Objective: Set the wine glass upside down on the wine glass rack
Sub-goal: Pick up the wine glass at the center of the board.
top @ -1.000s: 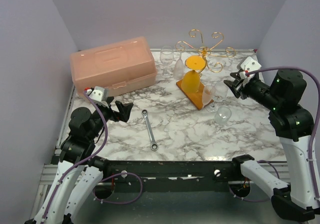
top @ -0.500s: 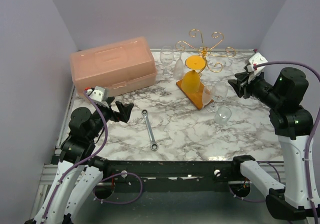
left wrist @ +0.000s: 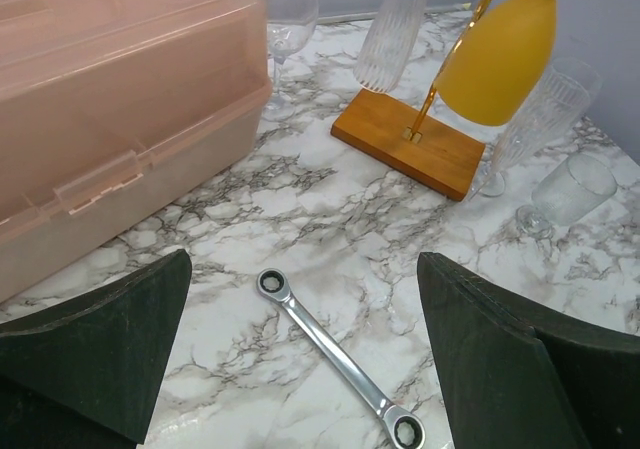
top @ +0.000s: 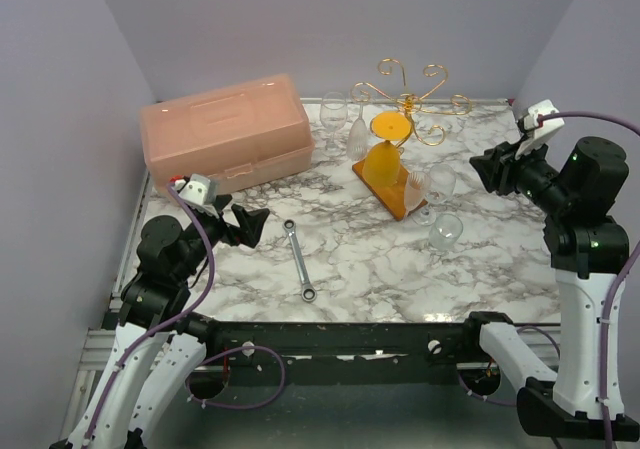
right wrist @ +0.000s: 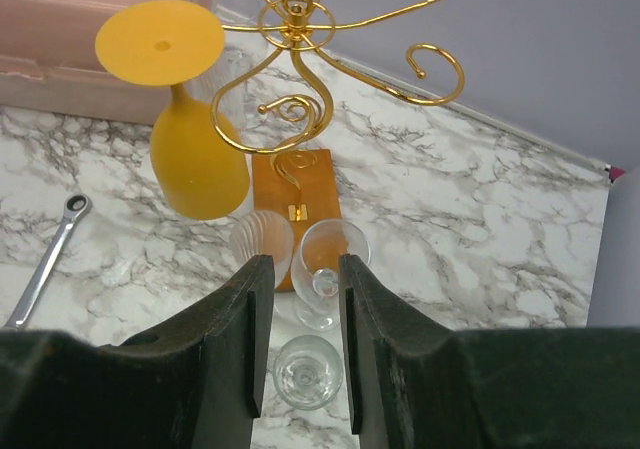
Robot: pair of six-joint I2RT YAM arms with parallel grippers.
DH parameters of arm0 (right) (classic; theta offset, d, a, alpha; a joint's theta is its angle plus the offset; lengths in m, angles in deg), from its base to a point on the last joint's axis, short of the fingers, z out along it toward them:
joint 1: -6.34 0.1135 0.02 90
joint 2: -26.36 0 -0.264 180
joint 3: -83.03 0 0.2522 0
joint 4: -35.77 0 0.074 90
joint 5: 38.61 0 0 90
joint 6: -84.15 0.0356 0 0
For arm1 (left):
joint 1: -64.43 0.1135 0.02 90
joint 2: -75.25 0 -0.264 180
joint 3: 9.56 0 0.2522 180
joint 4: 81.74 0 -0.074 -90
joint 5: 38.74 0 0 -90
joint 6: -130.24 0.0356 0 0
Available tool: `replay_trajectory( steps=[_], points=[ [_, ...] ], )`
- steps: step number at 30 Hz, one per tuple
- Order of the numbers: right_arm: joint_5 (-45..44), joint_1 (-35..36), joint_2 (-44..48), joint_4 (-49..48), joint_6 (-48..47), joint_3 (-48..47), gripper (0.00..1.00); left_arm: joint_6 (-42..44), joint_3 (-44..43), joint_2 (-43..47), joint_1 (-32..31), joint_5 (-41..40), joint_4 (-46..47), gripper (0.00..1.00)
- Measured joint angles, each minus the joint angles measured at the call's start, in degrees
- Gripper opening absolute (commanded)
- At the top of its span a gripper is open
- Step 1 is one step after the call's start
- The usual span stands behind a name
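The gold wire wine glass rack (top: 411, 97) stands at the back on its orange-brown base (right wrist: 296, 183). An orange glass (top: 384, 161) hangs upside down from one arm. Beside the base, a clear wine glass (top: 439, 183) stands upright, with a ribbed glass (top: 414, 190) to its left and a smaller clear glass (top: 446, 231) in front. My right gripper (top: 479, 169) hovers high to their right. Its jaws are open and narrow, and hold nothing. In the right wrist view the clear wine glass (right wrist: 333, 259) shows at the fingertips, just beyond the gap. My left gripper (top: 255, 219) is wide open at the left.
A pink plastic box (top: 225, 134) fills the back left. A steel wrench (top: 300, 259) lies on the marble to the right of my left gripper (left wrist: 300, 269). One more clear glass stands behind the rack's left side, and a ribbed one hangs upside down from the rack. The walls are close on both sides.
My right arm has drawn back to the right, away from the glasses by the base. The left arm has not moved.
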Motion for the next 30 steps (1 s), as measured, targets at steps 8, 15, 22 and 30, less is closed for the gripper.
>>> replay_trajectory(
  steps=[8, 15, 22, 30],
  points=[
    [1.01, -3.76, -0.37, -0.37, 7.23, 0.00, 0.38, -0.20, 0.00, 0.92, 0.00, 1.25, 0.48, 0.98],
    [1.05, -5.99, -2.23, -1.79, 12.66, 0.11, 0.38, -0.24, 0.00, 1.73, 0.00, 1.29, 0.50, 0.98],
    [1.25, -8.52, -5.38, -2.56, 15.26, 0.31, 0.38, -0.24, 0.00, 1.79, 0.00, 1.25, 0.46, 0.99],
    [2.80, -12.44, -7.65, -2.56, 15.54, 0.68, 0.38, -0.24, 0.00, 1.40, 0.11, 1.27, 0.48, 0.99]
  ],
)
